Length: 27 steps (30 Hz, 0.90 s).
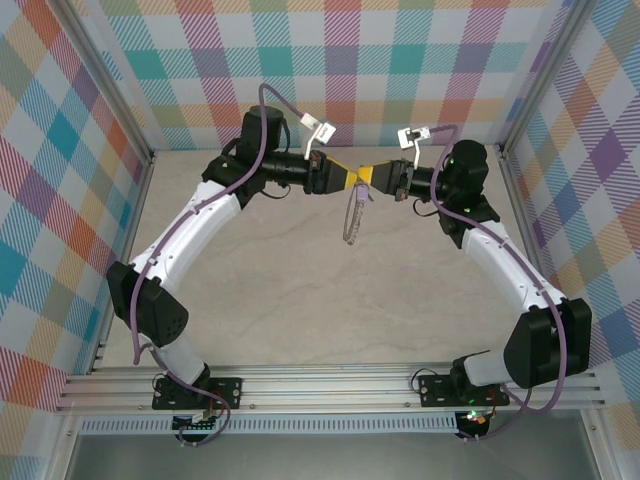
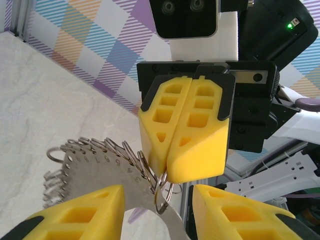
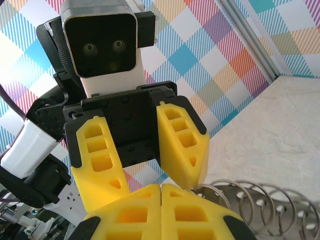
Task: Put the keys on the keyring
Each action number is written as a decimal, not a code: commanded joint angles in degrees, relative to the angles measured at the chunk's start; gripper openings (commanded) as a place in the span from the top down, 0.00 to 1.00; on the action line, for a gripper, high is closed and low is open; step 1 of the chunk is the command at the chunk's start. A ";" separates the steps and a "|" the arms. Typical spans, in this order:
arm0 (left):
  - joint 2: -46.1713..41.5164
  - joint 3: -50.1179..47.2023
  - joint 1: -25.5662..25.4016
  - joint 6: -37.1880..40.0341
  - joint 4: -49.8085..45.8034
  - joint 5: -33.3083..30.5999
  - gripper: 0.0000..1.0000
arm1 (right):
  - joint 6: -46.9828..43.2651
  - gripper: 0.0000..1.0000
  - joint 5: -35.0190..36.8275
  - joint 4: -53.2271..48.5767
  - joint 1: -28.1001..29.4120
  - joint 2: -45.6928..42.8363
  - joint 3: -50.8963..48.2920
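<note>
With the right end effector (image 2: 169, 174) shut tight on the keyring (image 2: 161, 198), up above the counter (image 2: 40, 100), and the left end effector (image 3: 157, 179) half open around the metal strip of rings (image 2: 100, 172), go slowly. No tugging. Cannot tell where the key is.

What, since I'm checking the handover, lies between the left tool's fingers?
In the left wrist view, a flat metal strip threaded with wire rings passes between the left tool's fingers; the shut right tool pinches one ring.

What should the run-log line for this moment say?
right gripper: shut on a split ring | left gripper: astride the ringed metal strip, grip unclear | both meet above the table
</note>
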 commanded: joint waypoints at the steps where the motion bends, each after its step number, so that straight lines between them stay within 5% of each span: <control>1: 0.37 1.76 0.23 -1.47 2.96 2.06 0.62 | 0.38 1.00 -1.21 3.40 -0.36 0.39 -0.30; 9: 0.40 1.45 -0.25 -1.54 3.15 3.58 0.79 | 1.08 1.00 -0.66 4.08 -0.42 0.69 -0.30; 19: 0.39 0.14 -0.98 -1.45 3.80 4.92 0.80 | 1.53 1.00 -0.21 4.37 -0.38 0.65 -0.56; 24: 0.31 0.05 -1.48 -0.91 3.53 5.38 0.93 | 2.03 1.00 -0.11 4.89 -0.37 0.78 -0.56; 27: 0.42 0.05 -1.79 -0.68 3.27 6.07 0.91 | 2.55 1.00 0.20 5.50 -0.37 0.83 -0.65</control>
